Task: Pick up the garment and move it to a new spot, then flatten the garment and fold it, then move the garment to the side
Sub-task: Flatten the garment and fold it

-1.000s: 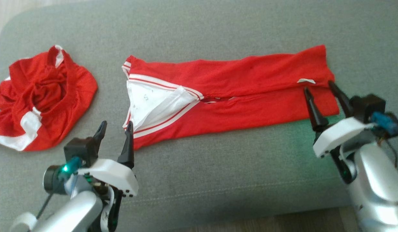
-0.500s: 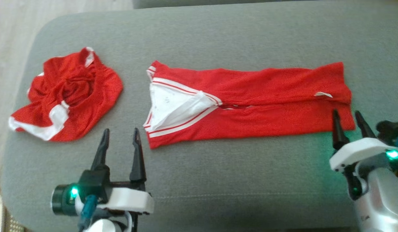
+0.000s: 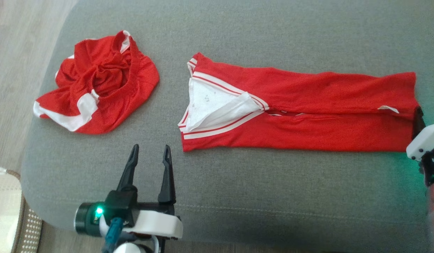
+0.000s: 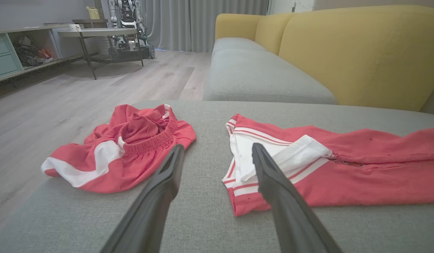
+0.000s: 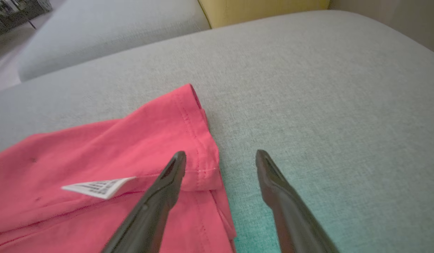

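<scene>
Status: garment (image 3: 308, 116) lies flat on the grey cushion (image 3: 273, 211) as a long red strip, both long edges turned in to meet along the middle; white-trimmed collar end points toward the robot's left, hem end toward its right; so relocate and flatten look done, and the lengthwise fold looks in place. Left gripper (image 3: 150, 146) has its fingers spread wide with nothing between them, hovering just short of the collar-end near corner, not touching. Right gripper (image 5: 220, 154) is likewise fully spread and empty; in its wrist view one finger sits over the hem corner near the white label (image 5: 97, 188), the other over bare cushion; contact with the cloth I can't tell. Remaining, by my read: crosswise fold(s) to shorten the strip, then shift the bundle aside. A crumpled red-and-white garment (image 3: 101, 80) sits well apart further left; it looks like a separate item, not part of this fold.
</scene>
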### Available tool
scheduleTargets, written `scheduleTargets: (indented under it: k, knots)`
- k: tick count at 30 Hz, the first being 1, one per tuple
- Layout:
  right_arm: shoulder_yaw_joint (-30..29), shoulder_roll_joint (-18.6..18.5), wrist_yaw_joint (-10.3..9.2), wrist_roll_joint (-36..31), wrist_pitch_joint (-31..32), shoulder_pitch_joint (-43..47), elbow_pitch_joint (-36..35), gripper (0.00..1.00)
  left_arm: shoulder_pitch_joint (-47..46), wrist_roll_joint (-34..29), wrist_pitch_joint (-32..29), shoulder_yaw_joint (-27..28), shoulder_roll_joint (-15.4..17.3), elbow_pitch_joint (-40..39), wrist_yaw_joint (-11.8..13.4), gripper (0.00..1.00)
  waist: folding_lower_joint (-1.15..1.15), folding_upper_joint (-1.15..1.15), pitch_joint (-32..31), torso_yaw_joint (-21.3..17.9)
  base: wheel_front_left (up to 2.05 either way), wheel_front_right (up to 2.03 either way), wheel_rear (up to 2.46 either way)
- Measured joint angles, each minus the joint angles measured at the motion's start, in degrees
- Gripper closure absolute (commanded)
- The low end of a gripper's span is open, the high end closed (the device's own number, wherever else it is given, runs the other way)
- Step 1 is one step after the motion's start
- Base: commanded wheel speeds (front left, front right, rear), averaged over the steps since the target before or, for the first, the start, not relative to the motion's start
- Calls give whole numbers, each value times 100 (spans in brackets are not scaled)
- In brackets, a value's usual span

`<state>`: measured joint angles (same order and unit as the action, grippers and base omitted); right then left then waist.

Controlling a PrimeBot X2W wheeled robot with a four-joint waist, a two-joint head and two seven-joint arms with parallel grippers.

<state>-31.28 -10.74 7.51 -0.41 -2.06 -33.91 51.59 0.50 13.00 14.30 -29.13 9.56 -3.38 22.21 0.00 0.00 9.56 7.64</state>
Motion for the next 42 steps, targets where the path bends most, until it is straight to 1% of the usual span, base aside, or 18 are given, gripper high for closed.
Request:
scheduleTargets:
  k: [7, 13, 14, 16, 17, 18, 19, 20, 22, 25, 28, 34, 42]
  knots:
    - [-355, -43, 0, -846, 268, -461, 595, 0, -49, -254, 0, 141, -282, 196, -365, 0, 0, 0, 215, 39, 0, 0, 0]
    - [-578, -46, 0, -1310, 450, -701, 950, 0, -122, -381, 0, 229, -409, 257, -531, 0, 0, 0, 279, 12, 0, 0, 0]
    - [-614, -46, 0, -1352, 494, -734, 1001, 4, -125, -399, 0, 236, -432, 268, -567, 0, 0, 0, 286, 13, 0, 0, 0]
    - [-683, -47, 0, -1430, 582, -832, 1102, 18, -141, -443, 0, 264, -449, 275, -614, 0, 0, 0, 303, 15, 0, 0, 0]
    - [-698, -46, 0, -1460, 622, -885, 1163, 24, -159, -456, 0, 292, -458, 279, -615, 0, 0, 0, 309, 14, 0, 0, 0]
    - [-701, -45, 0, -1474, 672, -936, 1219, 27, -181, -474, 0, 338, -466, 281, -615, 0, 0, 0, 312, 9, 0, 0, 0]
    - [-700, -41, 0, -1474, 726, -990, 1292, 34, -198, -487, 0, 388, -478, 279, -616, 0, 0, 0, 313, 1, 0, 0, 0]
    - [-700, -42, 0, -1473, 788, -1041, 1366, 53, -203, -487, 1, 407, -482, 280, -639, 0, 0, 0, 313, -8, 0, 0, 0]
    - [-690, -41, 0, -1461, 838, -1121, 1485, 100, -201, -487, 0, 408, -504, 309, -716, 0, 0, 0, 295, -23, 0, 0, 0]
    - [-676, -36, 0, -1414, 820, -1152, 1586, 100, -195, -528, 0, 422, -537, 342, -761, 0, 0, 0, 256, -47, 0, 0, 0]
    - [-670, -40, 1, -1417, 666, -1134, 1613, 100, -193, -546, 0, 468, -560, 343, -767, 0, 0, 0, 212, -94, 0, 0, 0]
    - [-472, -118, 1, -1645, 389, -1114, 1516, 100, -174, -579, 1, 605, -593, 341, -792, 0, 0, 0, 159, -313, 0, 0, 0]
    - [-146, -588, 1, -1836, 300, -1155, 913, 100, -165, -626, 0, 720, -611, 334, -859, 0, 0, 0, 145, -778, 0, 0, 0]
